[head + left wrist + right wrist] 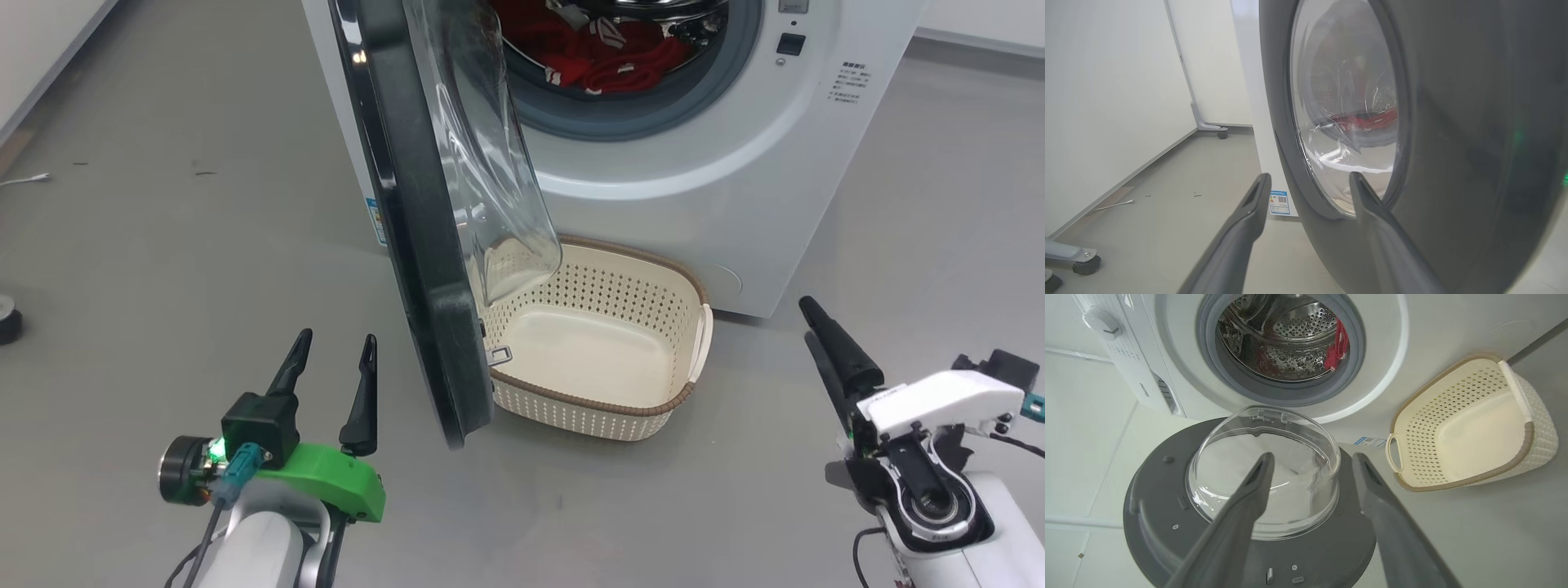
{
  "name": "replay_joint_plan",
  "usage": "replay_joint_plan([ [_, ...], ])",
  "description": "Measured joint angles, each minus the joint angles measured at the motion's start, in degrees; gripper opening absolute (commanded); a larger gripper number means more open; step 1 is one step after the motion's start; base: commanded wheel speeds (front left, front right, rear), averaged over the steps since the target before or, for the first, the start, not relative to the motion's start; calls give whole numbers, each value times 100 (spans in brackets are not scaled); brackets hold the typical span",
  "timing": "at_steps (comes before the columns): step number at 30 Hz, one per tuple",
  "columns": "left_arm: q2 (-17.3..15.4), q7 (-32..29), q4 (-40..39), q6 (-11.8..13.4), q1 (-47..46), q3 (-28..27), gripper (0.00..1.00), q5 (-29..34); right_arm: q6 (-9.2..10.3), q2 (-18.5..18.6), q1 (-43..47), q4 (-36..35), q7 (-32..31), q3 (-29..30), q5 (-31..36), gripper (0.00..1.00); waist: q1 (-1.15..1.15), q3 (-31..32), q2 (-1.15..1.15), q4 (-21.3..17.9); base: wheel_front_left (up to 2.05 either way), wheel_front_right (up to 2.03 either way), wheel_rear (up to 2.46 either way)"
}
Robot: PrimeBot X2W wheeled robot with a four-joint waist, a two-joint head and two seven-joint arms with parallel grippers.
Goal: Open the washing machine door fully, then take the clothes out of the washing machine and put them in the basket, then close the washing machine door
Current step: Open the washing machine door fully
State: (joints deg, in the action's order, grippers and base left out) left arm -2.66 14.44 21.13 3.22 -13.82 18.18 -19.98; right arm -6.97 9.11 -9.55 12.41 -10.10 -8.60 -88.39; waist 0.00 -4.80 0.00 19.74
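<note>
The washing machine door (416, 245) stood open, edge-on over the left end of the basket (604, 402), with the clothes (604, 57) inside the washing machine (735, 188). The left gripper (339, 336) (just beside the door's outer face) and the right gripper (1312, 455) both had fingers spread wide, holding nothing. Best bet was probably pushing the inner rim, not the glass, with the left arm moved clear.

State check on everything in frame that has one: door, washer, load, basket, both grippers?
washing machine door, open, standing out roughly square to the front
washing machine, drum exposed, loaded
clothes, red heap in the drum
basket, upright on the floor by the washer, empty
left gripper, jaws open, empty, beside the door's outer face
right gripper, jaws open, empty
</note>
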Motion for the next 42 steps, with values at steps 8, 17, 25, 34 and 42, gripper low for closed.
replay_joint_plan([
  [8, -21, 0, 35, 0, 89, -78, 100, 16, 0, 326, 516, -33, 977, -25, 1230, 100, 0, 101, 0, -147, 0, 0, 0],
  [17, -21, 0, 57, 0, 93, -126, 100, 34, 140, 1214, 776, -1, 2380, -73, 3419, 100, 0, 152, 0, -243, 0, 0, 0],
  [25, -31, 0, 83, -1, 108, -153, 100, 43, 854, 1675, 808, -187, 2557, -13, 5009, 100, 0, 233, 0, -307, 0, 0, 0],
  [34, -32, 0, 88, -7, 118, -208, 100, 88, 1177, 1366, 1125, -660, 2497, -109, 5838, 100, 0, 250, 0, -323, 0, 0, 0],
  [42, -32, 0, 98, -8, 121, -246, 100, 102, 1247, 939, 1447, -847, 2497, -214, 6122, 100, 0, 256, 0, -331, 0, 0, 0],
])
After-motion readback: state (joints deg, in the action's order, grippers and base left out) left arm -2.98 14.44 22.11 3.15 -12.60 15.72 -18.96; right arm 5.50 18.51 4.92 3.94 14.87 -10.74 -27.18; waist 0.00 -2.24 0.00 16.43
